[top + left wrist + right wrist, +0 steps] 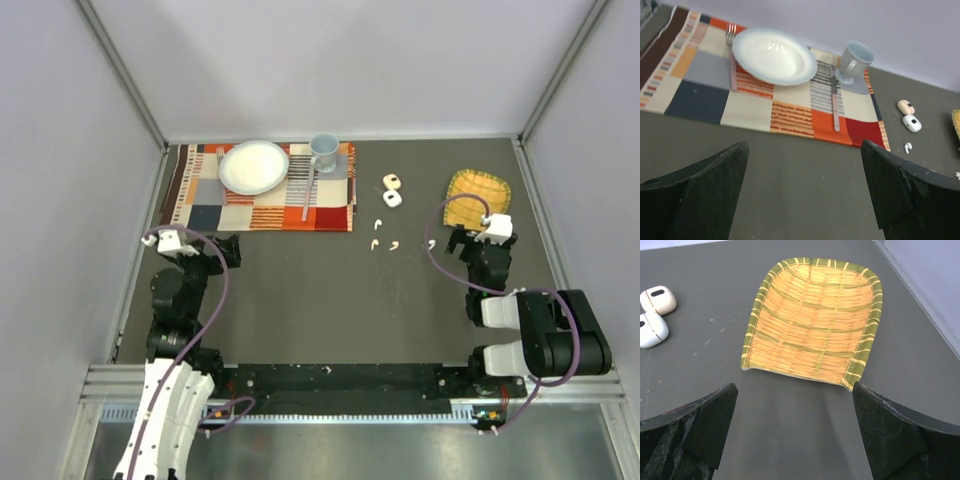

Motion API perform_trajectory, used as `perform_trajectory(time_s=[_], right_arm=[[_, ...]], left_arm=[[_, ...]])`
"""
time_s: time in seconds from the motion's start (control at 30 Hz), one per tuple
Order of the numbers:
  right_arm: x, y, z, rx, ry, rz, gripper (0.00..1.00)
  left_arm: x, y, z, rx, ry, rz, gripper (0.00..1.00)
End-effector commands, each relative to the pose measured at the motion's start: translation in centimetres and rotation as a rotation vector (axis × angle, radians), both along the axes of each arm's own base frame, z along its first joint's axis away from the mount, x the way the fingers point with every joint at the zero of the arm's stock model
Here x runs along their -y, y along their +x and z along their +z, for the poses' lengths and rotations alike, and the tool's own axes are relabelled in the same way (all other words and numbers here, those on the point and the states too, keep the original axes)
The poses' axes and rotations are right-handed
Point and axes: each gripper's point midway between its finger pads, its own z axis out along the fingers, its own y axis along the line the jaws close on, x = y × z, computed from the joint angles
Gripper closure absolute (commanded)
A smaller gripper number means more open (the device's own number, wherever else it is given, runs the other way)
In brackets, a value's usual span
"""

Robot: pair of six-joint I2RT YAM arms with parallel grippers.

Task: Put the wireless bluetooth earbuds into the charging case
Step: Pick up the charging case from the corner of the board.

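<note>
Several tiny white earbuds lie loose on the dark table: one (380, 222), two (374, 243) (395, 244) nearer me, and one (431, 243) further right. Two earbuds show in the left wrist view. Two small charging cases lie side by side behind them, a cream case (394, 181) (906, 106) (658, 299) and a white case (392, 198) (912, 123) (651, 330). My left gripper (225, 247) (805, 190) is open and empty, well left of the earbuds. My right gripper (472, 237) (957, 175) (795, 435) is open and empty, just right of the earbuds.
A woven bamboo tray (478, 190) (815, 325) lies just beyond the right gripper. A patchwork placemat (215, 212) (700, 95) at the back left holds a white plate (254, 165), a grey mug (323, 150), a fork (732, 60) and a knife (835, 102). Walls enclose the table.
</note>
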Motion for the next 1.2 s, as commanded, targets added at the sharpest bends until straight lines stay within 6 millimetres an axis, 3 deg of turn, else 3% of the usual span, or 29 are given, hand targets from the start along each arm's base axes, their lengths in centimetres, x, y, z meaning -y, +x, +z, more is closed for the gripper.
perform_trajectory(time_s=[0.0, 0.03, 0.07, 0.1, 0.17, 0.2, 0.27, 0.37, 0.43, 0.47, 0.5, 0.53, 0.6, 0.7, 0.77, 0.9, 0.93, 0.97, 1.03, 1.1, 1.13, 1.17], right_arm=[[-1.1, 0.4, 2.7, 0.054, -0.029, 0.046, 0.01], [-1.6, 0.2, 5.7, 0.109, -0.027, 0.045, 0.01], [-1.9, 0.1, 6.2, 0.092, 0.063, 0.036, 0.01], [-2.0, -1.1, 3.8, -0.052, 0.104, 0.021, 0.01], [-3.3, -0.8, 8.2, 0.02, 0.173, 0.075, 0.01], [-3.7, -1.1, 8.4, -0.004, 0.188, 0.096, 0.01], [-5.0, -1.4, 11.6, 0.064, 0.238, 0.162, 0.01], [-6.0, -1.9, 12.8, 0.082, 0.346, 0.193, 0.01], [-6.9, -1.8, 13.4, 0.096, 0.33, 0.252, 0.01], [-8.3, -1.9, 13.1, 0.058, 0.291, 0.345, 0.01], [-8.7, -1.5, 11.7, -0.022, 0.273, 0.363, 0.01], [-9.0, -1.3, 12.1, -0.086, 0.269, 0.374, 0.01], [-9.2, -0.4, 10.1, -0.201, 0.284, 0.364, 0.01], [-11.0, 0.9, 10.3, -0.256, 0.285, 0.467, 0.01], [-12.1, 1.7, 8.9, -0.333, 0.294, 0.505, 0.01], [-13.1, 3.9, 7.1, -0.408, 0.277, 0.481, 0.01], [-13.6, 4.6, 7.7, -0.398, 0.269, 0.488, 0.01], [-14.4, 5.1, 6.3, -0.44, 0.264, 0.505, 0.02], [-14.9, 6.2, 6.0, -0.47, 0.277, 0.508, 0.03], [-14.7, 7.3, 3.9, -0.534, 0.321, 0.447, 0.04], [-15.1, 8.1, 4.4, -0.524, 0.322, 0.459, 0.05], [-15.6, 8.4, 2.8, -0.562, 0.314, 0.481, 0.07]], left_arm=[[-1.5, -1.1, -2.6, -0.101, -0.135, 0.12, 0.01], [-1.6, -1.3, -2.4, -0.103, -0.118, 0.12, 0.01], [-1.6, -1.4, -2.6, -0.112, -0.092, 0.115, 0.01], [-1.6, -1.6, -2.8, -0.114, -0.069, 0.109, 0.01], [-2.4, -1.8, -3.1, -0.137, -0.031, 0.146, 0.01], [-2.7, -2.3, -3.7, -0.175, -0.032, 0.163, 0.01], [-1.9, -2.2, -2.4, -0.139, -0.053, 0.12, 0.01], [0.2, -2.4, -0.3, -0.094, -0.078, 0.004, 0.01], [0.2, -2.8, 0.6, -0.127, -0.088, 0.004, 0.01], [-0.3, -2.9, 0.3, -0.168, -0.092, 0.04, 0.01], [-0.7, -3.1, 1.6, -0.16, -0.073, 0.053, 0.01], [-0.7, -3.6, 0.8, -0.211, -0.051, 0.052, 0.01], [-0.8, -3.9, 1.0, -0.239, -0.041, 0.053, 0.01], [-0.5, -3.9, 0.6, -0.242, -0.032, 0.032, 0.01], [-0.7, -3.6, 0.4, -0.234, -0.042, 0.048, 0.01], [-0.7, -3.5, -0.5, -0.259, -0.046, 0.053, 0.01], [-1.4, -3.4, -0.7, -0.265, -0.04, 0.092, 0.01], [-1.5, -3.4, -0.9, -0.272, -0.04, 0.101, 0.01], [-1.6, -3.4, -0.8, -0.272, -0.04, 0.105, 0.01], [-1.6, -3.4, -1.0, -0.276, -0.041, 0.106, 0.01], [-1.6, -3.4, -1.1, -0.279, -0.041, 0.106, 0.01], [-1.6, -3.5, -1.1, -0.276, -0.042, 0.106, 0.01]])
